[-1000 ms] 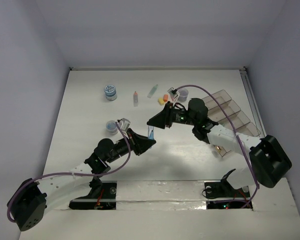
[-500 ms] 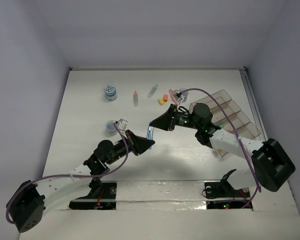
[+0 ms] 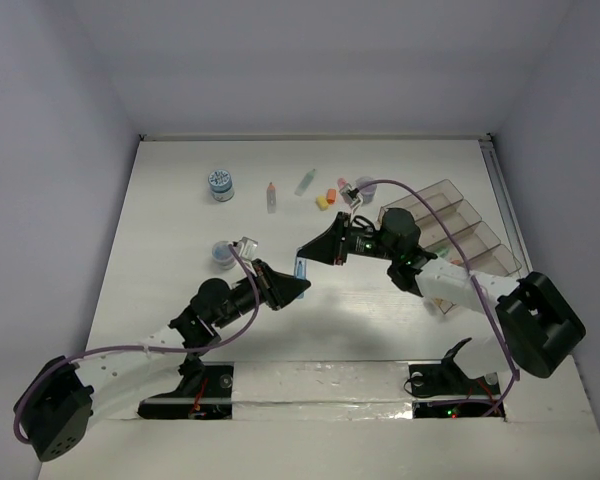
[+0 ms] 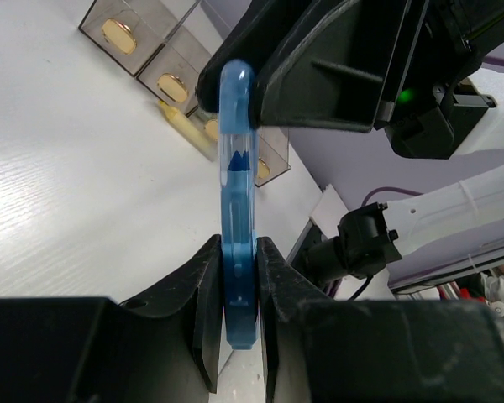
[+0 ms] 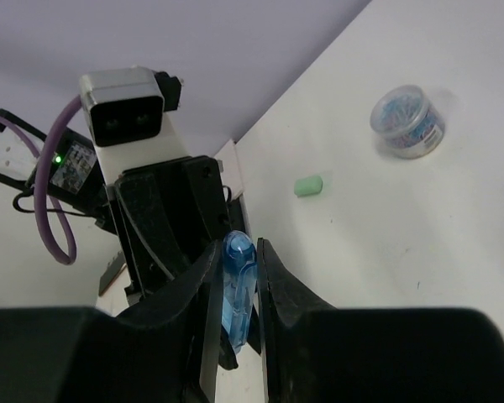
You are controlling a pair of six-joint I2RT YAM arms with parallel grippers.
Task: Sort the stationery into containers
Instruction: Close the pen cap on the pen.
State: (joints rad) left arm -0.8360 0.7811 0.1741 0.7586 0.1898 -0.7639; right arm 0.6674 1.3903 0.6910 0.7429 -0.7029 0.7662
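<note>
A translucent blue pen hangs above the table's middle, gripped at both ends. My left gripper is shut on its lower end, and the blue pen runs up from it into the right gripper. In the right wrist view my right gripper is shut on the blue pen, with the left gripper just behind. The smoky-brown organiser tray stands at the right. Some of its compartments hold small yellow items.
Loose stationery lies at the back: a blue-white tub, a pink pen, a green pen, orange and yellow erasers. A purple tub sits by the right arm. A green eraser and a clip-filled tub show in the right wrist view.
My right gripper has closed its jaws onto the upper end of the blue pen. The left gripper has kept its hold and moved little.
</note>
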